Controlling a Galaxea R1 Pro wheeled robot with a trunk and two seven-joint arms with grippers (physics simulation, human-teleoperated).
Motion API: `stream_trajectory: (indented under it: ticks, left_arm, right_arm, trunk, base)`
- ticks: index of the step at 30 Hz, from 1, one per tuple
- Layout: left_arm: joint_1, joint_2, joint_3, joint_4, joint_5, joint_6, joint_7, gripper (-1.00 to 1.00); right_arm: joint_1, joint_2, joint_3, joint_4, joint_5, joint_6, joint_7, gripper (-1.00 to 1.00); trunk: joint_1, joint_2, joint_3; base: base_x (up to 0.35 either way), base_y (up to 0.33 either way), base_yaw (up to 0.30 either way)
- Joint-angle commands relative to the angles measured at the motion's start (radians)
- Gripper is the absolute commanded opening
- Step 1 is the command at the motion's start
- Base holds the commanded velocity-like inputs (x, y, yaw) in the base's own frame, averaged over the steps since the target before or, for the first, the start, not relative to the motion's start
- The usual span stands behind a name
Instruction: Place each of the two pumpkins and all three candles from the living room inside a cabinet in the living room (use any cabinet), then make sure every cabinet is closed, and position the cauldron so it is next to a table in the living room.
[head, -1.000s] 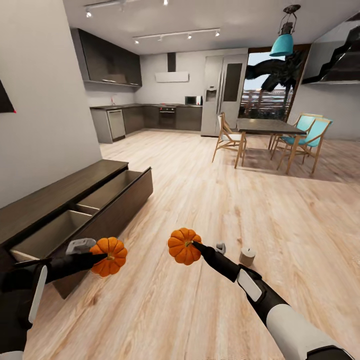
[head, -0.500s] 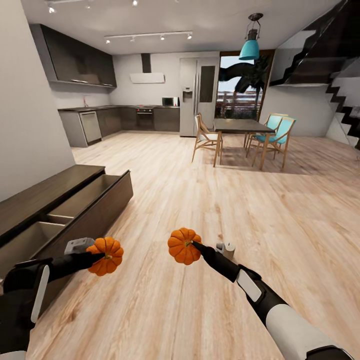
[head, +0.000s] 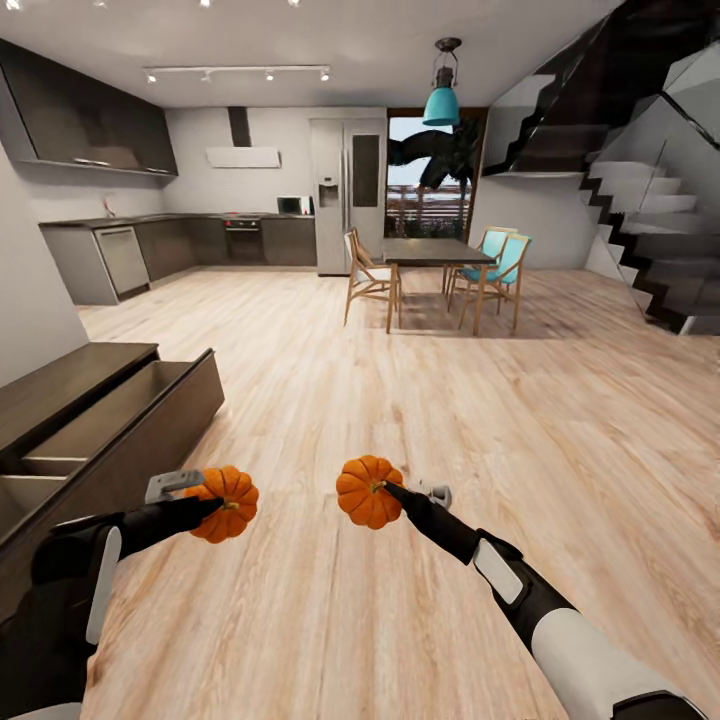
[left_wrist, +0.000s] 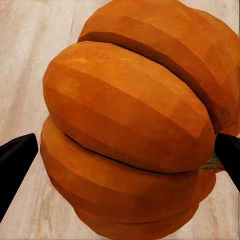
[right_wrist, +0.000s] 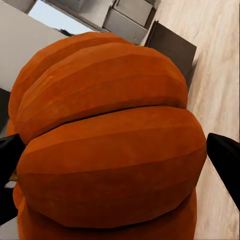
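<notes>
Two orange ribbed pumpkins hang above the wooden floor. My left gripper (head: 212, 503) is shut on the left pumpkin (head: 228, 502); its dark fingertips flank that pumpkin (left_wrist: 125, 135) in the left wrist view. My right gripper (head: 386, 490) is shut on the right pumpkin (head: 366, 492), which looms large (right_wrist: 110, 150) in the right wrist view. The dark-brown cabinet (head: 120, 425) stands along the left wall with its fronts pulled out and pale insides showing, just left of my left gripper. Candles and cauldron are out of view.
A dining table with wooden and teal chairs (head: 430, 258) stands far ahead. Kitchen counters (head: 150, 250) and a fridge (head: 347, 195) line the back wall. A staircase (head: 650, 250) rises at the right. Bare wooden floor (head: 450, 420) stretches ahead.
The head camera has swung right, so the cabinet slid toward the picture's left and the staircase came in. The small candle seen by my right arm is now hidden. Both pumpkins stay gripped.
</notes>
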Motion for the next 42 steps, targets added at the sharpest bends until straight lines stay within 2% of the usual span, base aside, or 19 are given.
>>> stream_trajectory:
  ticks: [1,5,8,25,34,42]
  left_arm:
    - [-0.001,0.001,0.001,-0.001,0.002,0.005,-0.008,-1.0]
    - [-0.001,0.008,0.005,0.0,0.029,0.006,-0.007,-1.0]
    - [-0.001,0.009,0.002,0.001,0.035,0.007,-0.007,-1.0]
    - [0.0,0.01,0.009,0.003,0.039,0.007,-0.007,-1.0]
    - [0.0,0.01,0.004,0.003,0.039,0.007,-0.007,-1.0]
    - [0.0,0.01,0.005,0.003,0.039,0.007,-0.007,-1.0]
  right_arm:
    - [-0.001,-0.001,0.002,-0.001,-0.014,0.008,-0.002,-1.0]
    - [-0.001,-0.002,0.002,-0.002,-0.014,0.002,-0.002,-1.0]
    - [-0.001,-0.002,0.002,-0.002,-0.014,0.001,-0.002,-1.0]
    - [-0.001,-0.002,0.002,-0.002,-0.014,-0.006,-0.002,-1.0]
    - [-0.001,-0.002,0.003,-0.002,-0.013,-0.005,-0.001,-1.0]
    - [-0.001,-0.002,0.003,-0.002,-0.013,-0.006,-0.001,-1.0]
  trunk:
    - [0.0,0.0,0.0]
    - [0.0,0.0,0.0]
    - [0.0,0.0,0.0]
    - [0.0,0.0,0.0]
    - [0.0,0.0,0.0]
    - [0.0,0.0,0.0]
  base:
    - [0.171,0.0,-0.264]
    - [0.177,0.0,-0.179]
    - [0.04,0.093,-0.047]
    - [0.07,0.297,-0.002]
    - [0.26,0.226,0.0]
    - [0.327,0.029,0.0]
